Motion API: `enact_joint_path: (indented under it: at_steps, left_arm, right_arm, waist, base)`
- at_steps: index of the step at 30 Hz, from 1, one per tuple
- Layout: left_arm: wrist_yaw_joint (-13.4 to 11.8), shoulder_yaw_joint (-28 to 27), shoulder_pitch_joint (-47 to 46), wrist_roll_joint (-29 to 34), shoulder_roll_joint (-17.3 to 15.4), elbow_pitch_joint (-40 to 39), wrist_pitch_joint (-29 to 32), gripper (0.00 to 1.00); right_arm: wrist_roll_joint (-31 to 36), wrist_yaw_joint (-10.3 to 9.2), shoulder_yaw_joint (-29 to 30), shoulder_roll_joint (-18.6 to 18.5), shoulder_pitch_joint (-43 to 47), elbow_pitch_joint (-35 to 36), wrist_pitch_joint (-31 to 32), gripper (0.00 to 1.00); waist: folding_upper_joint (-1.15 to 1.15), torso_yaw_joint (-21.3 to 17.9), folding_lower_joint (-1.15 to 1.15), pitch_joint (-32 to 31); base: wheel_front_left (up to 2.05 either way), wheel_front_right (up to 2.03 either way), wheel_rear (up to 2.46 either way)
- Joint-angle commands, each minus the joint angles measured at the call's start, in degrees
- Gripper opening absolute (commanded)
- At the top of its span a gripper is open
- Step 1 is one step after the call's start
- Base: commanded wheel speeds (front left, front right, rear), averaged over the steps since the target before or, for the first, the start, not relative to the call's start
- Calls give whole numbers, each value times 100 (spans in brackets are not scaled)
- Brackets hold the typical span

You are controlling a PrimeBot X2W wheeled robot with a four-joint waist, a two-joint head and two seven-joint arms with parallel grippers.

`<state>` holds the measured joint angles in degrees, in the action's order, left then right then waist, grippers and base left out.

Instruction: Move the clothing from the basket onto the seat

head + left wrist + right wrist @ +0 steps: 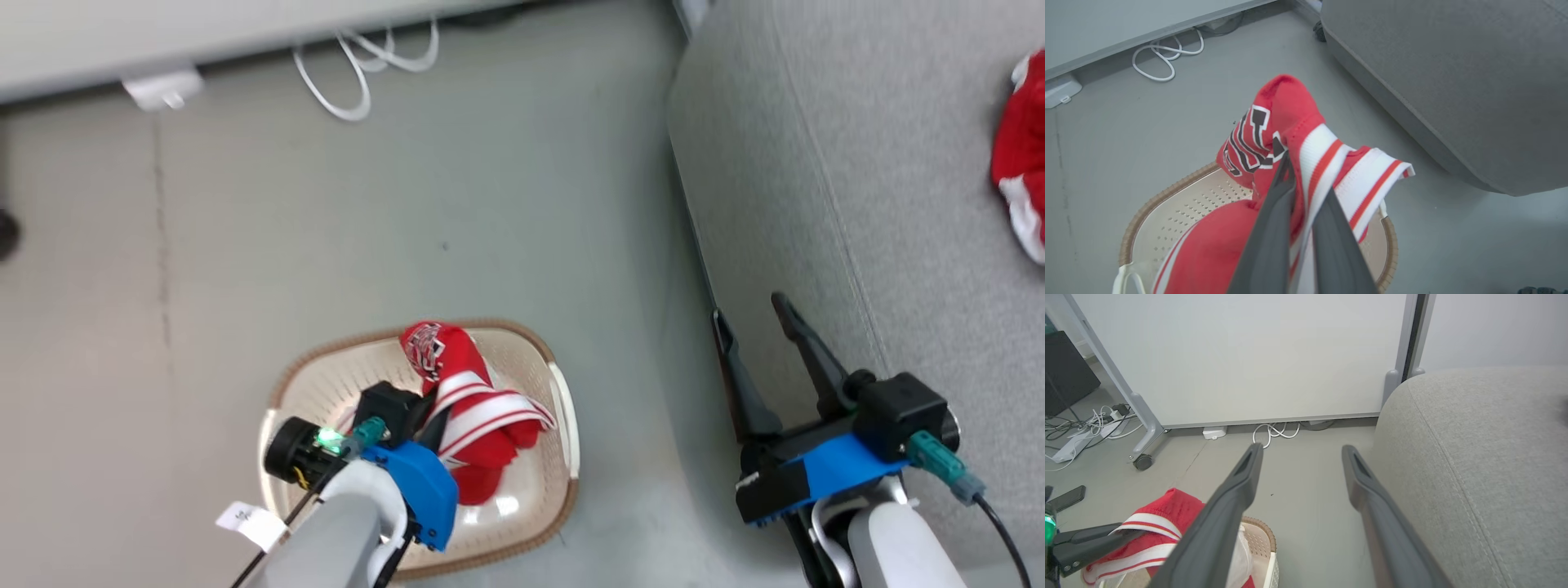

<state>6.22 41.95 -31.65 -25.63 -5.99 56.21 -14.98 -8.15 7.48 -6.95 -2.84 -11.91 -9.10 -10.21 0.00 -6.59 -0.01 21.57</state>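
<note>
- Grey floor, lower middle: my left gripper (1295, 175) clamps the striped garment (1372, 175) over the basket (1167, 192)
- Right gripper (747, 309) gapes empty by the seat (898, 286)
- Dangling cloth may snag its rim or slip free

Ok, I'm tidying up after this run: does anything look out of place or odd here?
Only a loose white cable coiled on the floor. Otherwise fine: one red garment lies on the seat, and the striped garment hangs from the shut left claw over the basket.
</note>
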Motion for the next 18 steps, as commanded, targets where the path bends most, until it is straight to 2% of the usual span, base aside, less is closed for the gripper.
enact_joint_path:
  at_steps: [1, 13, 18]
  left_arm:
    - [32, 22, 86, 42, 22, -85, -30, 0]
    - [130, 156, 284, 144, 16, -1328, -30, 0]
    - [135, 492, 31, -43, 44, -1657, -30, 0]
  right_arm:
    - [-13, 3, 10, -9, 125, 33, 26, 100]
    - [-50, 3, 42, -8, 697, 216, 370, 100]
    - [-95, 3, -26, -7, 831, 252, 481, 100]
  waist:
    - [0, 400, 1, -713]
    - [0, 822, 1, -1667]
    - [0, 938, 1, -1929]
  base:
    - [0, 0, 0]
    - [0, 0, 0]
    - [0, 0, 0]
